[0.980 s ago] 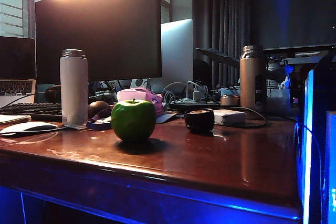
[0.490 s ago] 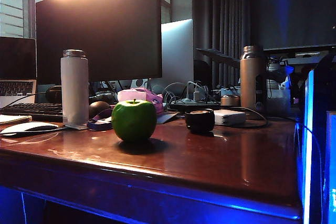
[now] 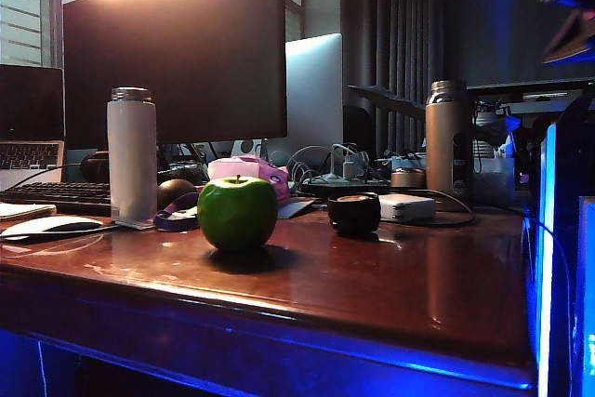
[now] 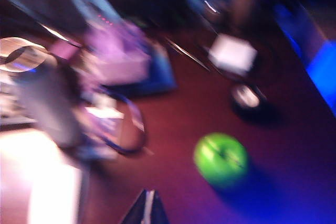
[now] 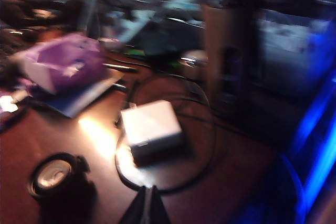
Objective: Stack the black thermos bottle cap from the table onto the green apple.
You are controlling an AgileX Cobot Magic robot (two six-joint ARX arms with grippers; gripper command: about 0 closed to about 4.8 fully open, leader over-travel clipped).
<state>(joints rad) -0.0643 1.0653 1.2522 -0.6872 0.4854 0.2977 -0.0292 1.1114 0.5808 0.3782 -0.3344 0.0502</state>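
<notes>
The green apple (image 3: 237, 214) stands on the table (image 3: 390, 276) near its front, and the left wrist view shows it too (image 4: 220, 158). The black thermos bottle cap (image 3: 353, 213) sits upright, mouth up, a little behind and to the right of the apple, apart from it. My left gripper (image 4: 149, 205) hovers well above the table, short of the apple, fingertips pressed together and empty. My right gripper (image 5: 148, 203) is also shut and empty, high above the table, with the cap (image 5: 55, 177) off to one side. A blurred arm part (image 3: 569, 16) shows at the upper right.
A white thermos bottle (image 3: 131, 155) stands left of the apple, a silver one (image 3: 446, 146) at the back right. A white power brick (image 3: 404, 206) with its looped cable lies just behind the cap. A pink pouch (image 3: 249, 172), a keyboard (image 3: 56, 194), a white mouse (image 3: 51, 227) and a monitor (image 3: 177, 44) crowd the back.
A blurred arm part has come into the exterior view at the upper right, where none showed before. The apple and the cap have not moved.
</notes>
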